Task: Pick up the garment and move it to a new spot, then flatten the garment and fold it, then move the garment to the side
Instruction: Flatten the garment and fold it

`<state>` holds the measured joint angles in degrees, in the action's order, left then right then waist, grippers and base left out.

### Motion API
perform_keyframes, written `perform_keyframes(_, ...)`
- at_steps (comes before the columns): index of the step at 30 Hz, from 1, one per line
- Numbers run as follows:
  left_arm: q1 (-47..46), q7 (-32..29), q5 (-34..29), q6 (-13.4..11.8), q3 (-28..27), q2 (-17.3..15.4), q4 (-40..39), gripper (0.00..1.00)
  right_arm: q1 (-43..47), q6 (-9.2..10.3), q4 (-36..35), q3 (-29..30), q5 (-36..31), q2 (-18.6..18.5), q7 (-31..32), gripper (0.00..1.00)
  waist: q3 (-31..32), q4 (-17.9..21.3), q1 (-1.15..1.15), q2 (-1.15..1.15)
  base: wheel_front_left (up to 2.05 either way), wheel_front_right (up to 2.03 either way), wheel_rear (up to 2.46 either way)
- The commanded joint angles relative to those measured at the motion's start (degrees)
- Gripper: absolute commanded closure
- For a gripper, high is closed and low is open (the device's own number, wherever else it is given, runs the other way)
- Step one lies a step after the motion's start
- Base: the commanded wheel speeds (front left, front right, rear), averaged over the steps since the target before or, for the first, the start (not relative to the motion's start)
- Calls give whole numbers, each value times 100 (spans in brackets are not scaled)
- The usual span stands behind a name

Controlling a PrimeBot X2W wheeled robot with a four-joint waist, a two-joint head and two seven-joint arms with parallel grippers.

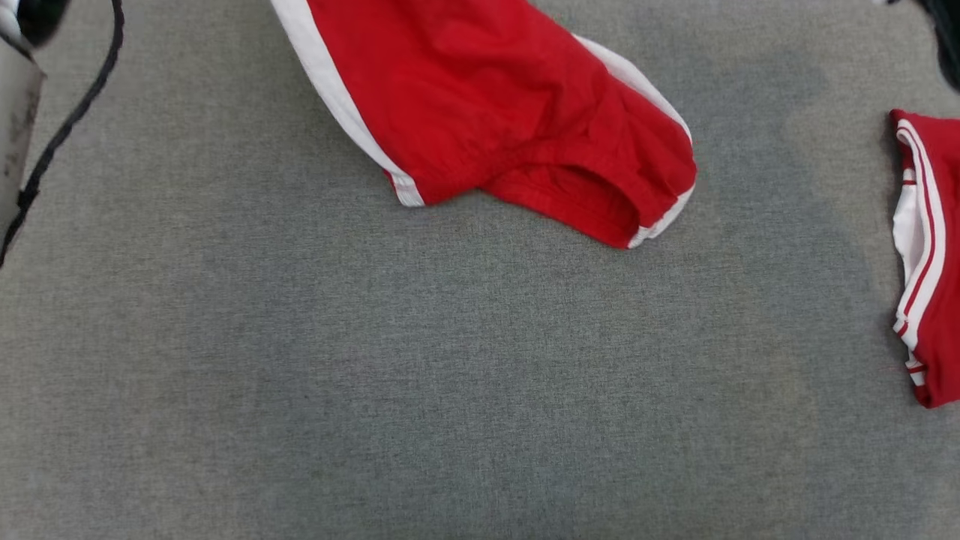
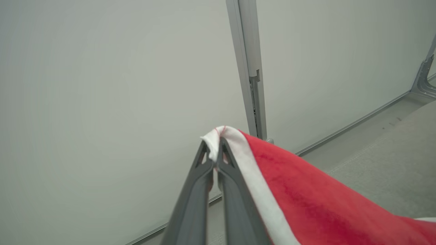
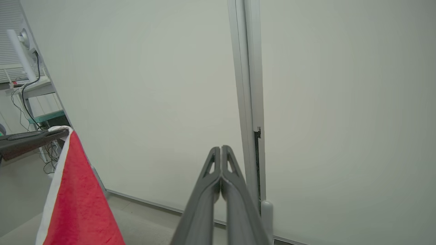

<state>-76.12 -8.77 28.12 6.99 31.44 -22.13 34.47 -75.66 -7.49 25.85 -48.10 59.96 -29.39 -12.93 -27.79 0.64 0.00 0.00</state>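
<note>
Diagonally slanted garment point(image 1: 495, 112), opening lower right

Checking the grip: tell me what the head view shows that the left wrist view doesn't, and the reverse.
Head view: the garment, its open hem on the gray table, a second red garment at the right edge, a black cable at left. Left wrist view: the left gripper shut on the garment's white corner, a metal post, a pale wall. Both: the red garment with its white stripe.
</note>
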Motion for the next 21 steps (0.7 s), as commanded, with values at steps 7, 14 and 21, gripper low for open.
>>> perform_keyframes(7, -650, -21, 215, 40, 286, 138, 635, 100, -499, -3, 302, -434, 310, 64, -204, 62, -79, 176, 0, 0, 0, 0, 0)
perform_keyframes(14, 51, -44, 727, 47, 887, 48, 698, 100, 103, -3, 230, -856, 354, 67, -234, 0, 572, 163, 0, 0, 0, 0, 0)
perform_keyframes(21, 1387, 23, 1318, 47, 1446, -507, 63, 100, 1551, -3, -331, -554, 222, 48, -234, 0, 1560, 80, 0, 0, 0, 0, 0)
